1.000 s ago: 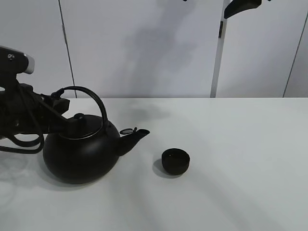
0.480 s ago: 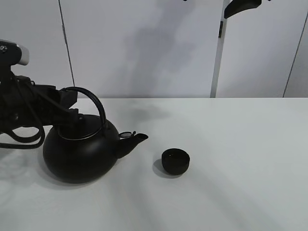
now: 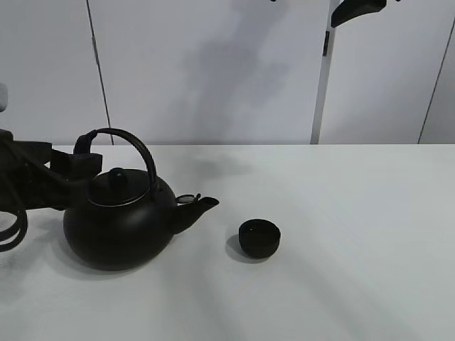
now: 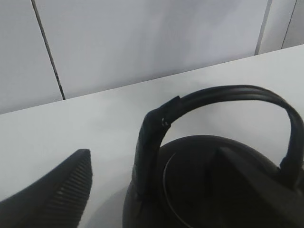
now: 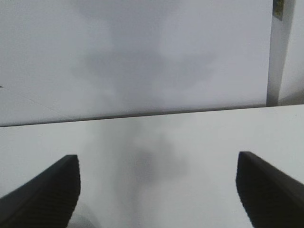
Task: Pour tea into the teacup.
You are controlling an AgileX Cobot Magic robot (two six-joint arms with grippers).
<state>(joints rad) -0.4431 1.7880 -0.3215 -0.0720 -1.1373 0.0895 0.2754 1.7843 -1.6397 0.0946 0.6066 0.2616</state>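
Note:
The big black kettle (image 3: 117, 224) stands upright on the white table (image 3: 341, 284), its spout (image 3: 199, 206) pointing right toward the small black teacup (image 3: 259, 237). The cup stands apart from the spout. No tea stream shows. My left gripper (image 3: 82, 156) is open at the left end of the kettle's arched handle (image 3: 135, 145). In the left wrist view the handle (image 4: 209, 95) stands between my spread fingers (image 4: 57, 190) without being gripped. My right gripper (image 5: 157, 159) is open and empty, high above the table; only a dark part of that arm (image 3: 359, 8) shows at the top.
A white panelled wall (image 3: 213, 71) runs behind the table. A white post (image 3: 321, 85) stands at the back right.
The kettle has tipped back level, its spout lower. My left arm has drawn back to the left and let go of the handle.

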